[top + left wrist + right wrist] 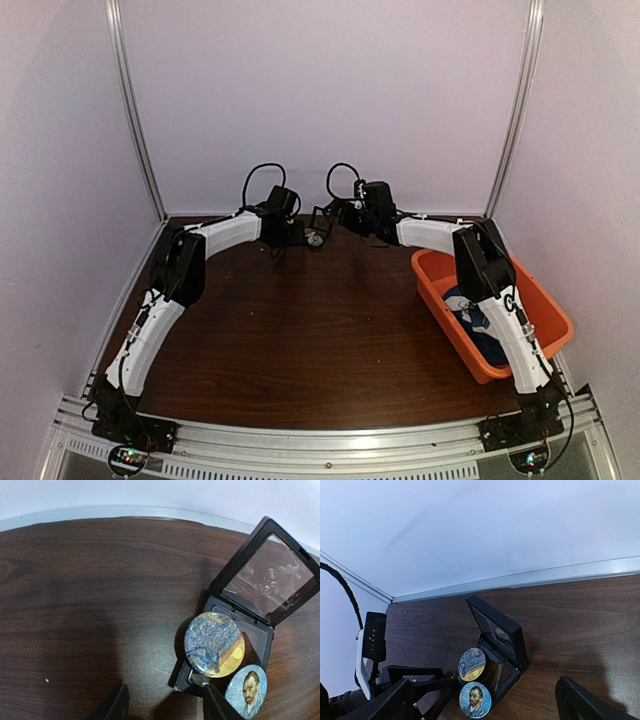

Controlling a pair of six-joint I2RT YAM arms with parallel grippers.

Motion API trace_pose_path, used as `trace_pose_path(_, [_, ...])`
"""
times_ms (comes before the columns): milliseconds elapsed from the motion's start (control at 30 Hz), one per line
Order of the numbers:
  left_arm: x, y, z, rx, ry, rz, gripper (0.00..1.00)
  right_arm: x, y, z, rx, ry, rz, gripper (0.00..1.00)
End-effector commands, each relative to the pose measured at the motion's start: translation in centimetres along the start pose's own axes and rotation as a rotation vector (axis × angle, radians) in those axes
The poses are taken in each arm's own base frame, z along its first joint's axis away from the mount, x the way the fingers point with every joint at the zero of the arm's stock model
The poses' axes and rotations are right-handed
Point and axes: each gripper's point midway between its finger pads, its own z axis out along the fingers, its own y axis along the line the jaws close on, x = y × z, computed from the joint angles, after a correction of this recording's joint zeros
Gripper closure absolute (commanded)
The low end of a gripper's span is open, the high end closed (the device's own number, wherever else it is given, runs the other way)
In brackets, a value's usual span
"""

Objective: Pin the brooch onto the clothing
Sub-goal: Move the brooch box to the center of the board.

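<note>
Lying in the tub (pixel 548 305), the shirt (pixel 482 330) is seen only from above; left tool (pixel 164 689) and right tool (pixel 486 682) are spread near the brooch (pixel 214 644).

A robotics lab test cell: plain white panels (pixel 330 90) framed by aluminium posts (pixel 135 110) box in a dark wooden counter (pixel 300 340), and an aluminium rail (pixel 330 440) along its near edge carries a bolted-down left arm (pixel 170 290) and right arm (pixel 495 290), with black cables (pixel 262 172) looping above the far wrists.
</note>
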Motion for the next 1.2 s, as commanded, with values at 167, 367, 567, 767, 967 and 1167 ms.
trace_pose_path(167, [3.3,1.9,1.6,-0.089,0.089,0.004,0.56,-2.3,1.8,-2.1,-0.029,-0.033,-0.023,0.0])
trace_pose_path(367, [3.1,1.8,1.8,-0.069,0.078,-0.042,0.49,-2.3,2.3,-2.5,-0.04,-0.033,-0.025,0.0])
trace_pose_path(567, [1.6,2.3,1.4,-0.106,0.025,-0.051,0.56,-2.5,2.3,-2.8,-0.032,-0.028,-0.039,0.0])
trace_pose_path(767, [1.5,2.2,1.5,-0.106,0.021,-0.048,0.58,-2.7,2.6,-2.9,-0.037,-0.032,-0.041,0.0])
trace_pose_path(967, [0.7,2.1,1.5,-0.107,-0.004,-0.048,0.58,-2.6,2.5,-2.9,-0.035,-0.027,-0.039,0.0])
trace_pose_path(1167, [0.1,1.7,1.6,-0.093,-0.027,-0.043,0.62,-2.9,2.6,-3.0,-0.035,-0.031,-0.043,0.0])
